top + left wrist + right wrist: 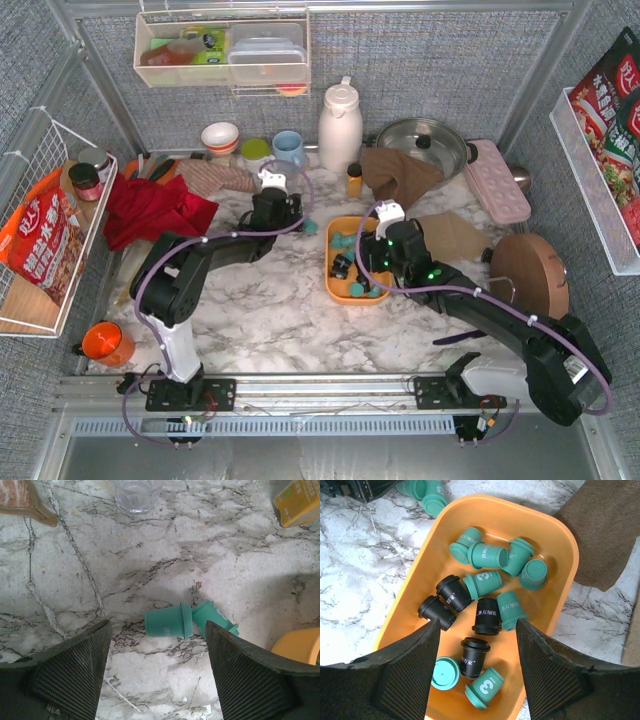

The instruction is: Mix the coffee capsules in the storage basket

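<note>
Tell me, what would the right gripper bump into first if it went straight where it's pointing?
Most likely a black coffee pod lying in the orange basket. The right gripper is open and points down at it, with teal pods around it. I can't tell how far above it is.

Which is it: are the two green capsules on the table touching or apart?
Touching. Left wrist view: the middle capsule meets the second capsule at its rim.
</note>
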`<state>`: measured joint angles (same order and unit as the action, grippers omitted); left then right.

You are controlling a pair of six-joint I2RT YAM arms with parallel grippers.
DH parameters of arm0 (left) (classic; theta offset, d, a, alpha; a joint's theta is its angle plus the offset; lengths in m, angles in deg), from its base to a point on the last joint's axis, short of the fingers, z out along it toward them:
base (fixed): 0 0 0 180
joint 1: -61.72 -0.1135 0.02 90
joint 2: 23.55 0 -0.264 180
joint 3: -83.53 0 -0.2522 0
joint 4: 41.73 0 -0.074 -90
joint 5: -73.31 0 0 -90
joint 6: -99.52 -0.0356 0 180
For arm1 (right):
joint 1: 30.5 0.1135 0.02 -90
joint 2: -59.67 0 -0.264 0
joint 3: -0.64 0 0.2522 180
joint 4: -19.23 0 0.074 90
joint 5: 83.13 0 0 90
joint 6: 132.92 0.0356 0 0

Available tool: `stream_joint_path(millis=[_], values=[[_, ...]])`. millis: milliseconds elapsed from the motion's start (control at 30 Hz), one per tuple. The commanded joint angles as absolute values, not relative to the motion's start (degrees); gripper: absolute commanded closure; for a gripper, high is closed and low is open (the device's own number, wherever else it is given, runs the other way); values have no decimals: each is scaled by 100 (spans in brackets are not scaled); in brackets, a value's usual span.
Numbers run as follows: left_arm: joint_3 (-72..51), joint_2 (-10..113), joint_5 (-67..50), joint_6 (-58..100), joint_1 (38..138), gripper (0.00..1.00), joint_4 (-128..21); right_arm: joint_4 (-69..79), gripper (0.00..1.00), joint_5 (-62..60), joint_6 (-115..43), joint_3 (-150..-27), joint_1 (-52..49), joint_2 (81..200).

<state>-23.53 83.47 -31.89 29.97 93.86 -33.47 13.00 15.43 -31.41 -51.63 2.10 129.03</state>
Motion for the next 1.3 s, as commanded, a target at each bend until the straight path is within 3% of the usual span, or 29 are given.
stream_joint_path(millis=[0,1267], values=[[-2193,8490,-2678,3211,9232,17,-3379,1316,34,1390,-3079,-5162,210,12830],[-1687,9159,-2206,3359,9134,41,-3834,1217,34,1286,-3141,-5171,210,12730]])
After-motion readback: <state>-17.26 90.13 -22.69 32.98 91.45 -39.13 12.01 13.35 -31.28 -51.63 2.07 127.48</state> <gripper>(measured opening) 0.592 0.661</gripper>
